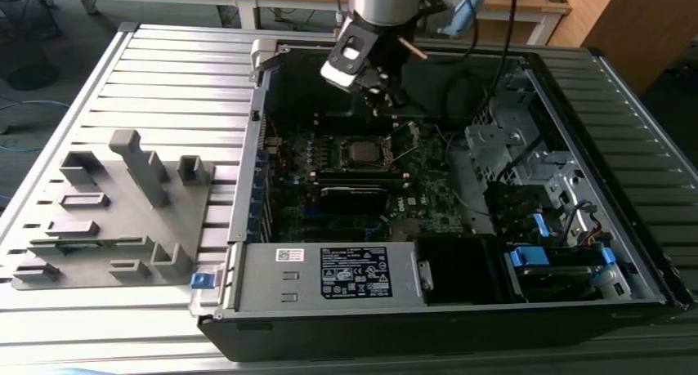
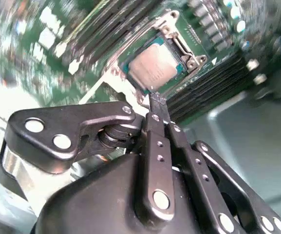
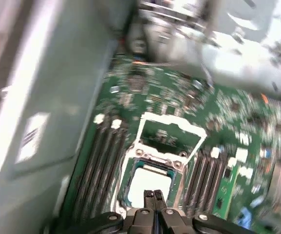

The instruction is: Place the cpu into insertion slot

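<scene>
The cpu (image 2: 155, 67) sits flat in the insertion slot (image 2: 175, 36), silver top up, green edge showing round it; you see it in both wrist views, also at (image 3: 150, 184). The slot's metal frame (image 3: 168, 132) stands flipped open on the far side of the chip from your gripper. In the exterior view the insertion slot (image 1: 362, 151) is a small dark square on the motherboard (image 1: 436, 203), just below and in front of your gripper (image 1: 382, 93).

Your gripper (image 2: 158, 100) has its fingers pressed together, tips meeting with no gap and nothing between them. The tips hang well above the near edge of the cpu, not touching it. Same in the first wrist view: gripper (image 3: 153, 194) closed, tips above the chip's near edge.

Black memory slots (image 3: 96, 165) run along both sides of the socket, flanking your fingertips. The whole board lies inside an open computer case (image 1: 610, 252) on the slatted metal surface (image 1: 163, 73). A grey power-supply box (image 1: 327, 273) sits at the case's front edge, well away from your gripper. A grey plastic block (image 1: 109, 212) with pockets and upright posts lies on the surface outside the case, well apart from your gripper, toward the exterior view's left.
</scene>
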{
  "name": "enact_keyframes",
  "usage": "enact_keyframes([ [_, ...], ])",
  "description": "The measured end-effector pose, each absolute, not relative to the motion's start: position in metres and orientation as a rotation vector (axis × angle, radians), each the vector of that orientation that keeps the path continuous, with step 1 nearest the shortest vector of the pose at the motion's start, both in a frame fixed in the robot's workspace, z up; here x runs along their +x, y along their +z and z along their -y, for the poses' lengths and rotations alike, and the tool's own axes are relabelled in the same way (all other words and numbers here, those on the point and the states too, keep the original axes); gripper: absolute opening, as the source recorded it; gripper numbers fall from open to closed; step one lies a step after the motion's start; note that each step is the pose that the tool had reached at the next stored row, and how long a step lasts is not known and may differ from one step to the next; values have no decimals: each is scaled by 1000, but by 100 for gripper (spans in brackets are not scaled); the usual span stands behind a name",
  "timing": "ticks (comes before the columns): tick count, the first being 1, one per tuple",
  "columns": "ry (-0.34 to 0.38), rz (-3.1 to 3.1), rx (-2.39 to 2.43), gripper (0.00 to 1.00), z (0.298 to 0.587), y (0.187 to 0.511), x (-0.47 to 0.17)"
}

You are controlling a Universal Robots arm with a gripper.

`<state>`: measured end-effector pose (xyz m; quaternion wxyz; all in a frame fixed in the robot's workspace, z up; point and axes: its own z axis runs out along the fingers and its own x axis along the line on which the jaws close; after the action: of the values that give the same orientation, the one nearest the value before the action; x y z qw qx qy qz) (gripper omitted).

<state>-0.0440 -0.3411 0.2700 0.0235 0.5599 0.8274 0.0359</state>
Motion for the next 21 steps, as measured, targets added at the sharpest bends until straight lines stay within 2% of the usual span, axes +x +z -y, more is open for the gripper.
enact_keyframes([
  [16, 140, -3138, 257, 11, 354, 356, -24],
  [21, 142, -3156, 43, 11, 356, 367, -21],
])
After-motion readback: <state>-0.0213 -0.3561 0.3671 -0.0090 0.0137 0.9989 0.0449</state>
